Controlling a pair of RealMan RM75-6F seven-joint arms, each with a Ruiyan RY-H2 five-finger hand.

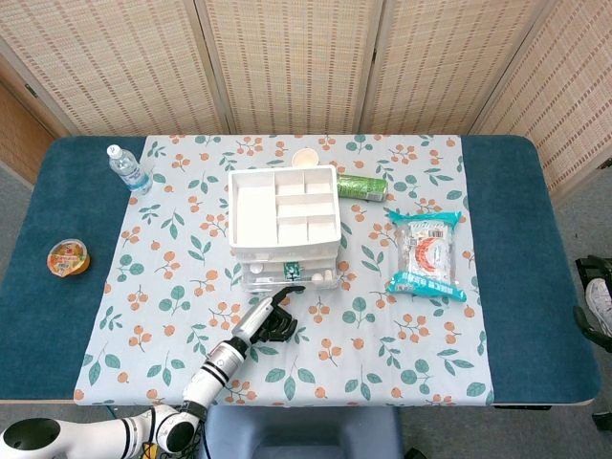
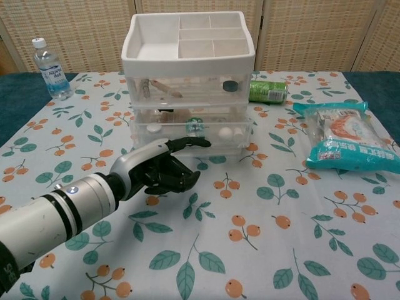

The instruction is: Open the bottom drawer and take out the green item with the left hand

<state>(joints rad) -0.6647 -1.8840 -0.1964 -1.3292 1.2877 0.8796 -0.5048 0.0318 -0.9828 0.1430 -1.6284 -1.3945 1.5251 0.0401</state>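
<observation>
The bottom drawer is seen pulled a bit out of the white drawer unit near the middle of the table, and a small green item sits inside it behind the clear front. From the chest view the stuff in the drawers can be made out through the plastic, white round bits included; the head view gives the compartments on top plus the pulled-out drawer with the green item and white bits in it. The orange cup at the table's left edge is only caught by the head view. The left hand is stretched toward the drawer front, one finger pointed at it, the rest curled under, nothing gripped. Contact can't be told for sure. The right hand isn't seen anywhere
</observation>
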